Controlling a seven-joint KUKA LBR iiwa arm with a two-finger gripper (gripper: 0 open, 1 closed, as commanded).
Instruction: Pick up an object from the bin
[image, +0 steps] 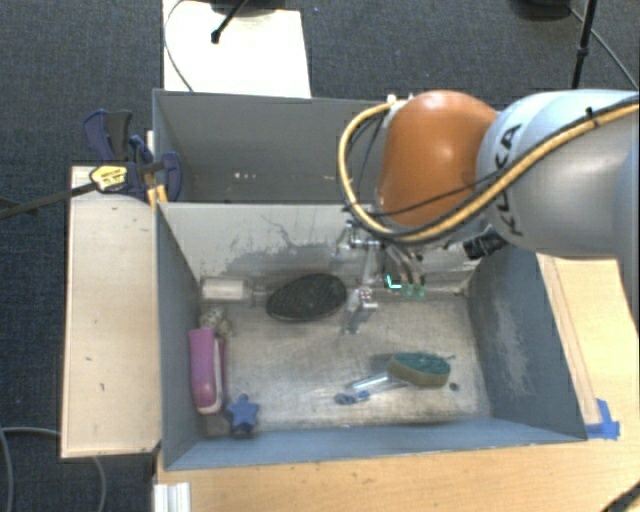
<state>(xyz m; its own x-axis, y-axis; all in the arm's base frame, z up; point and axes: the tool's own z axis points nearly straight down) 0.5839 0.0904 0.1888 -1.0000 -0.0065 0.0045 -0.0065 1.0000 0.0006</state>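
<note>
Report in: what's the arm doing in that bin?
Gripper low, just right of black oval. Green sponge nearer front, pink bottle at left, both clear of it.

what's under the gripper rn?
The gripper hangs over bare bin floor, just right of the dark oval brush. The arm's orange cover hides the bin's back right corner.

One camera looks down into the grey bin (176, 340) from above (tilted slightly sideways), fairly near.
</note>
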